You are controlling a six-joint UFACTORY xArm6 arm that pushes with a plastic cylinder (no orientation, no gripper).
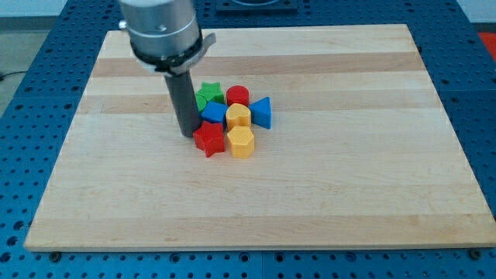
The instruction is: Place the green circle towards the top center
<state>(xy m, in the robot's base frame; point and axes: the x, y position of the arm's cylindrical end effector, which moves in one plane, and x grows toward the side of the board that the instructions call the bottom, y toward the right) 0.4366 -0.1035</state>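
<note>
The blocks lie in one tight cluster at the middle of the wooden board [325,201]. A green block [208,94] at the cluster's top left looks star-shaped; I see a green circle just below-left of it, and the rod hides part of that side. To its right is a red cylinder [237,95]. Below them are a blue block [213,113], a yellow block [238,117] and a blue triangle [263,113]. A red star [208,140] and a yellow hexagon-like block [241,143] form the bottom row. My tip [188,134] rests at the cluster's left edge, beside the red star and blue block.
The arm's grey wrist housing [161,31] hangs over the board's top left. The board sits on a blue perforated table [31,116].
</note>
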